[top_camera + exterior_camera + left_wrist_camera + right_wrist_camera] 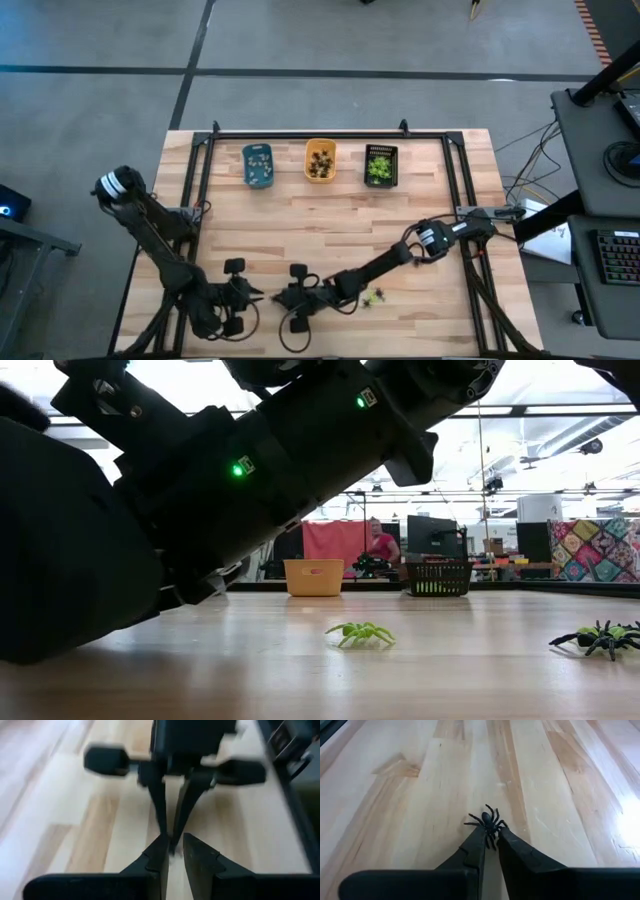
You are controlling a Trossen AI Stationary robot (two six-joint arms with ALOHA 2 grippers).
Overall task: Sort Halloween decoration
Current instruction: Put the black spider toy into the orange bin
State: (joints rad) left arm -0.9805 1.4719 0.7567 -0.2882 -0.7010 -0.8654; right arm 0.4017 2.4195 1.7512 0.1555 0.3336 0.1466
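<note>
Pinching down at the table's near edge, the right gripper [491, 836] is clamping a small black plastic spider [487, 822] between its fingertips on the pale wooden table [420, 795]; just beside it, the left gripper [173, 851] is sitting nearly closed, holding nothing.

We are seeing a wooden table [330, 215] carrying a blue tray [258, 166], an orange tray [320, 161], a black tray [380, 165] and loose spider figures [372, 297].
</note>
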